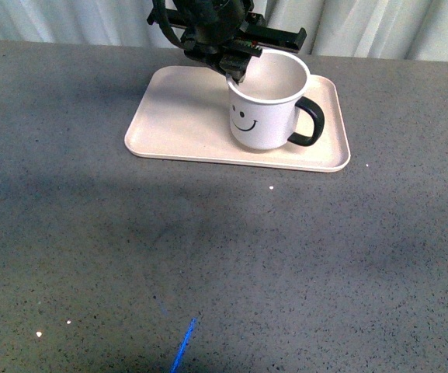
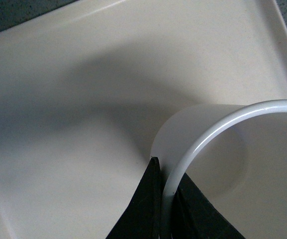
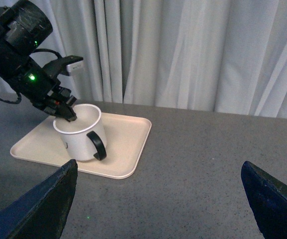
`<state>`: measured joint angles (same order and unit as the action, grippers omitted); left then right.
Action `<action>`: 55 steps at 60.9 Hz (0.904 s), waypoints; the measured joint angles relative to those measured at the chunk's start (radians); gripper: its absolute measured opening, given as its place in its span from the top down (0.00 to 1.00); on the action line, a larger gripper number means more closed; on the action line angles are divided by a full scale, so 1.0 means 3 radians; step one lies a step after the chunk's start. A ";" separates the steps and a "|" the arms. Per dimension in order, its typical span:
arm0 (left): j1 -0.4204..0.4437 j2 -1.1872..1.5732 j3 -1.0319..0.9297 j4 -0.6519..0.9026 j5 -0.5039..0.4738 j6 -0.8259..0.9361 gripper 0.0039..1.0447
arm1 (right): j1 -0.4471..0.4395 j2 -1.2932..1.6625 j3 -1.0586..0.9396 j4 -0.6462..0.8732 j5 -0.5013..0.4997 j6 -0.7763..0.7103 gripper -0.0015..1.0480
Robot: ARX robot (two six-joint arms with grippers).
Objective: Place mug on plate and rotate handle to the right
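Left hand [image 1: 237,70] is clenched on the mug [image 1: 266,109], pinching the rim [image 2: 193,149] with one finger inside the wall and one outside. That thin-edge grip looks chosen so the hand can twist the cup from above without fouling the loop. The handle [image 1: 310,122] sits on the side of the mug opposite the hand, already pointing to the robot's right, so the turn looks about done. Directly below the hand, the mug appears to sit flat on the plate [image 1: 177,116], toward its right half. Right hand [image 3: 158,199] is well off to the side, fingers spread wide, holding nothing. Outward from there: speckled grey tabletop [image 1: 208,256], a blue mark [image 1: 183,344] near the robot, pale curtain [image 3: 193,50] behind.
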<state>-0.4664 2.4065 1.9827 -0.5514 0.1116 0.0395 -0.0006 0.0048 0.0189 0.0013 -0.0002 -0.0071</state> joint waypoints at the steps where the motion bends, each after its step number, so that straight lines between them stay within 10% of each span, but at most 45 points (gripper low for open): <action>1: 0.0000 0.0009 0.0014 -0.0013 -0.0001 0.0000 0.98 | 0.0000 0.0000 0.0000 0.0000 -0.0001 0.0000 0.09; 25: 0.0009 0.0202 0.0216 -0.0125 -0.0023 -0.0014 0.97 | 0.0000 0.0000 0.0000 0.0000 0.0000 0.0000 0.09; 55: 0.0062 -0.0515 -0.0732 0.0769 0.0128 -0.0001 0.23 | 0.0000 0.0000 0.0000 0.0000 0.0000 0.0000 0.09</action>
<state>-0.4477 2.2520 1.7630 -0.3206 0.1501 0.0391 -0.0006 0.0048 0.0189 0.0013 -0.0002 -0.0071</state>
